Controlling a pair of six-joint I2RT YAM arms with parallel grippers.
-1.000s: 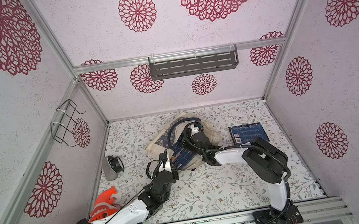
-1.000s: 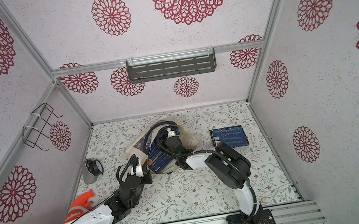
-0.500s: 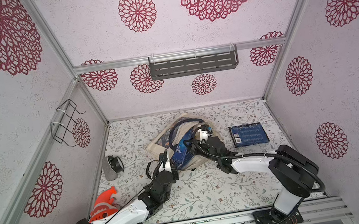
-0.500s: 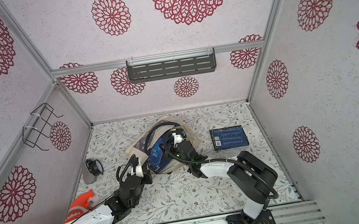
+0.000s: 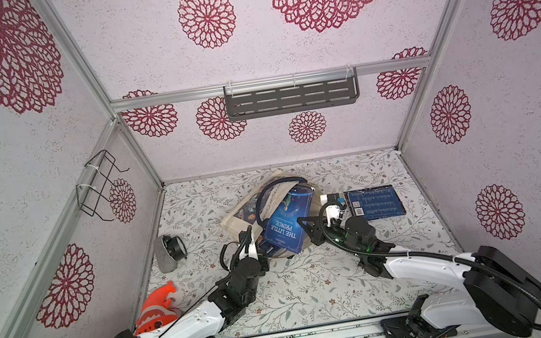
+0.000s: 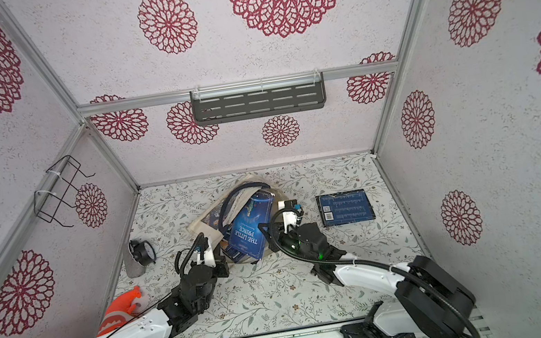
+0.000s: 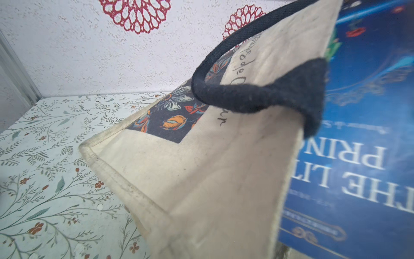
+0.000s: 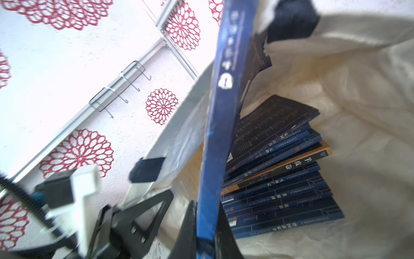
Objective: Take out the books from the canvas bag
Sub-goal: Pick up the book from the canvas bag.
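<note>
The cream canvas bag [image 5: 238,220] with navy handles lies open in both top views. My left gripper [image 5: 258,248] is shut on the bag's near edge; in the left wrist view the bag's fabric [image 7: 212,179] hides the jaws. My right gripper [image 8: 206,226] is shut on the blue "The Little Prince" book [image 5: 288,221], held on edge over the bag's mouth. Several dark-blue books [image 8: 280,175], one of them orange, lie stacked inside the bag. Another dark-blue book [image 5: 374,202] lies flat on the table to the right of the bag.
A grey cylinder with a black part [image 5: 169,252] lies near the left wall, and an orange toy [image 5: 156,305] sits at the front left. A wire rack [image 5: 97,186] hangs on the left wall. A grey shelf [image 5: 290,94] hangs on the back wall.
My right arm has drawn back towards the front right, pulling "The Little Prince" up and partly out of the bag. The left arm has kept its hold and place.
</note>
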